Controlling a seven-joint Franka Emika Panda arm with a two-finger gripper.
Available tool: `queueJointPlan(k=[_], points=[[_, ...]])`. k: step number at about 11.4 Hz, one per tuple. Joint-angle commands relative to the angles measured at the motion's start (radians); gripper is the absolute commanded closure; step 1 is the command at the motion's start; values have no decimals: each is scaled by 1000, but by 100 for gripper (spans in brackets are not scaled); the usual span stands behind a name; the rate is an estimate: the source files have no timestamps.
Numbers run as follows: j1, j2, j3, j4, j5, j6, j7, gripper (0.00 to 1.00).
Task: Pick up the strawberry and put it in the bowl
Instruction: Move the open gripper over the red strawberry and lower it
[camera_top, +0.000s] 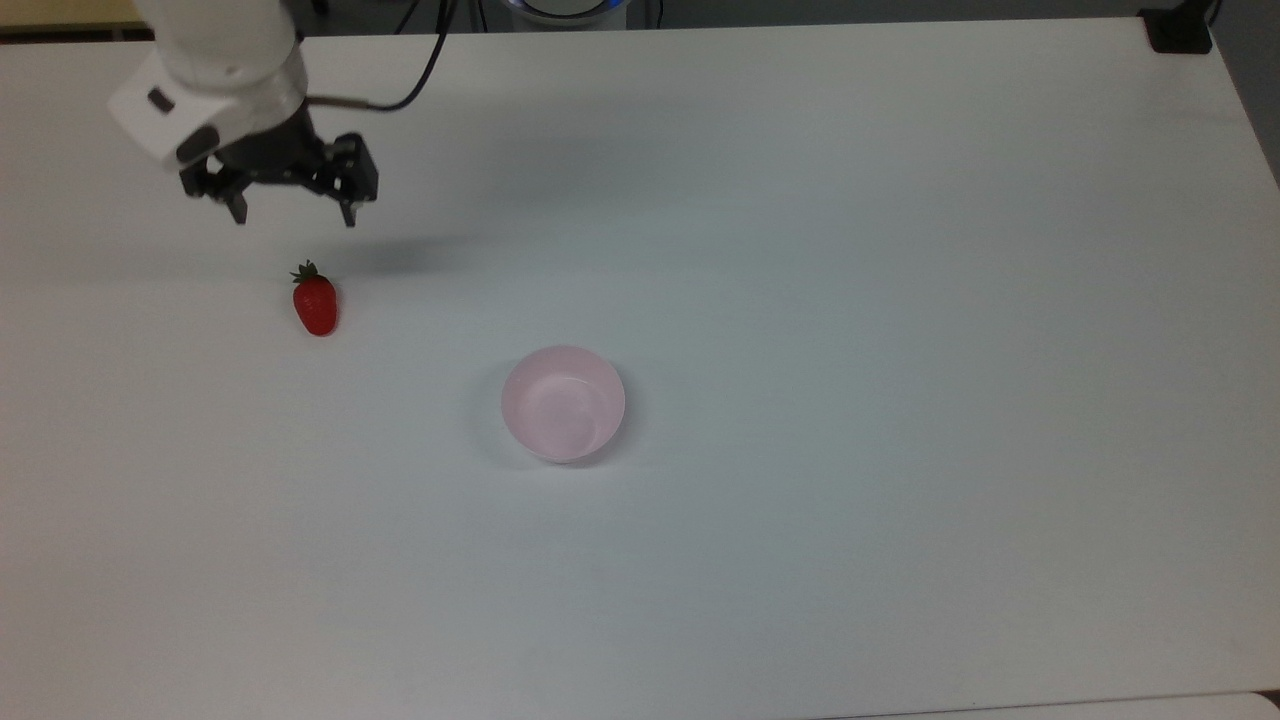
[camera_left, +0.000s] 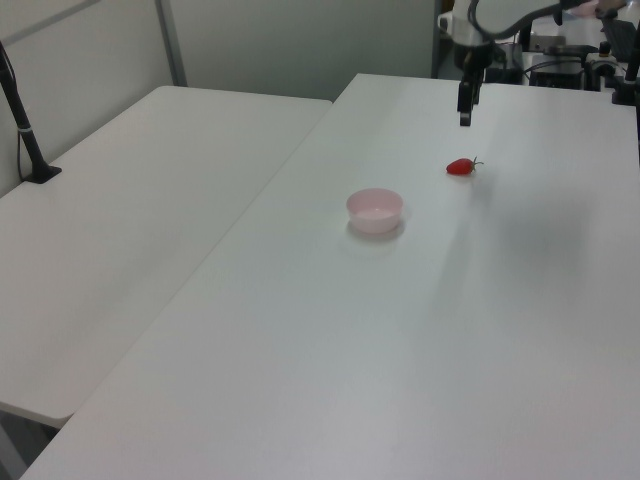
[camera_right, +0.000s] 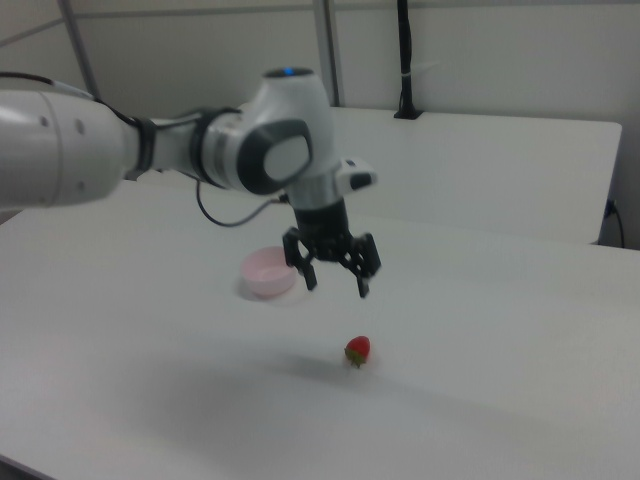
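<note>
Red strawberry (camera_top: 316, 305) with dark green cap, pale pink bowl (camera_top: 563, 403), black claw (camera_top: 294, 214), white table (camera_top: 800, 250).

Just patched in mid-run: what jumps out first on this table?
A small glossy red strawberry lies alone on the white table, toward the top view's left. The black two-finger hand hangs open above the table near it, holding nothing. A round pale pink bowl sits empty near the table's middle, apart from both.

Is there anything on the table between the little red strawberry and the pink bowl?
No. In the top view, only bare white table lies between the small glossy red strawberry and the round pale pink bowl.
</note>
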Motion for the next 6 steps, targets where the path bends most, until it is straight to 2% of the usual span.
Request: queueJointPlan(k=[1,3,6], points=[[-25,78,0,5,19,43,-38,6],[-25,117,1,5,21,56,-29,22],[-25,180,1,5,21,127,-11,22]])
